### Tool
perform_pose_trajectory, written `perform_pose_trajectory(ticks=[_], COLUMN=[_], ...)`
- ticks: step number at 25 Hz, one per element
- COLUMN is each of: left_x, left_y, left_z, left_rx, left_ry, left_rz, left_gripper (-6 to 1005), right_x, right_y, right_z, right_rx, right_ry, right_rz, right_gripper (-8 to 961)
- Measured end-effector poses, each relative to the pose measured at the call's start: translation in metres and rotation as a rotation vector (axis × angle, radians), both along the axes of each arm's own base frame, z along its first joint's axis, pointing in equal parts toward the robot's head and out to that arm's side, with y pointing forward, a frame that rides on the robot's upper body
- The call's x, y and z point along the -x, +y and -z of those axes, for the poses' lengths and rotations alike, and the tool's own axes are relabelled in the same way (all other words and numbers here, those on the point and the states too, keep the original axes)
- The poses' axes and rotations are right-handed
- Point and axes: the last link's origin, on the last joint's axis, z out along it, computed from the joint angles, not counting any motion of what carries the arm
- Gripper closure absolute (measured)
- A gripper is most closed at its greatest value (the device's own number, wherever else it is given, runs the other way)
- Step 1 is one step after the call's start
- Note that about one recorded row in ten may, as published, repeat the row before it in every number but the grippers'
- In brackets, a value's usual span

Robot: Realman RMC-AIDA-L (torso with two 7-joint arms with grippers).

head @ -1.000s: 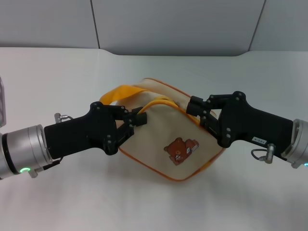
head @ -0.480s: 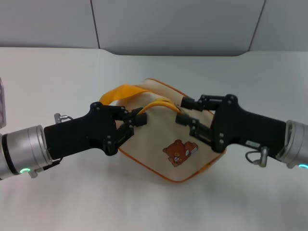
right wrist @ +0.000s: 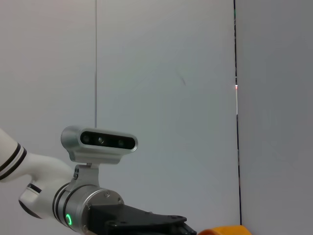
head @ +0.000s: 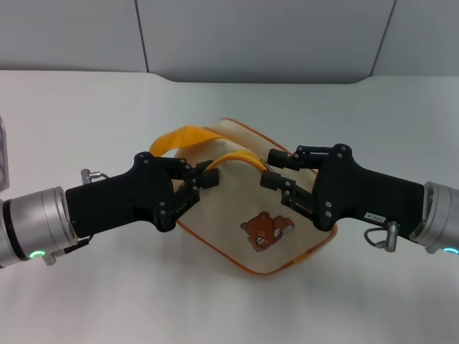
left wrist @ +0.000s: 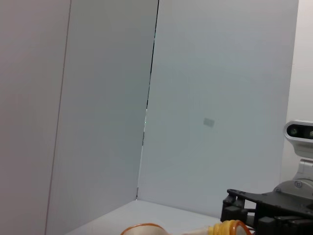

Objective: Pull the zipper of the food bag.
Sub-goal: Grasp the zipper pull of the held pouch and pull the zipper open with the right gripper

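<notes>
The food bag (head: 244, 201), a cream pouch with orange piping and a brown bear print (head: 267, 228), lies in the middle of the white table. Its yellow strap handle (head: 179, 137) arches at its far left. The yellow zipper (head: 237, 154) curves along the top edge; its metal pull tab shows at its right end. My left gripper (head: 206, 175) is shut on the bag's left end by the zip tape. My right gripper (head: 273, 168) sits on the top edge at the zipper's right end, partly open. The left wrist view shows the right gripper (left wrist: 259, 215) and a strip of piping (left wrist: 142, 228).
A pale box edge (head: 3, 154) shows at the far left of the table. Grey wall panels stand behind the table's back edge. The right wrist view shows my left arm (right wrist: 93, 215) and its wrist camera (right wrist: 100, 142).
My right gripper has slid left along the bag's top edge toward the left gripper. The bag has turned and shifted slightly. The left gripper has held still.
</notes>
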Motion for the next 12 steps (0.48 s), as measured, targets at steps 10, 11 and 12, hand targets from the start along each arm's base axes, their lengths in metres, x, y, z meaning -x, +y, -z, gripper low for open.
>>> perform_pose_trajectory(ticks=[10, 11, 12], left_x=[0.0013, 0.0014, 0.0014], left_y=[0.0006, 0.0006, 0.0006], left_z=[-0.0005, -0.0005, -0.0005], left_rx=[-0.006, -0.006, -0.006], left_ry=[0.004, 0.005, 0.005], left_rz=[-0.006, -0.006, -0.006], left_gripper=[923, 923, 923], right_x=[-0.0023, -0.0023, -0.0023], right_y=[-0.0019, -0.0018, -0.0018], right_z=[-0.0015, -0.0016, -0.0016], right_rx=[-0.004, -0.004, -0.004], right_ry=[0.003, 0.002, 0.002], right_rz=[0.003, 0.003, 0.003], right_gripper=[832, 851, 869])
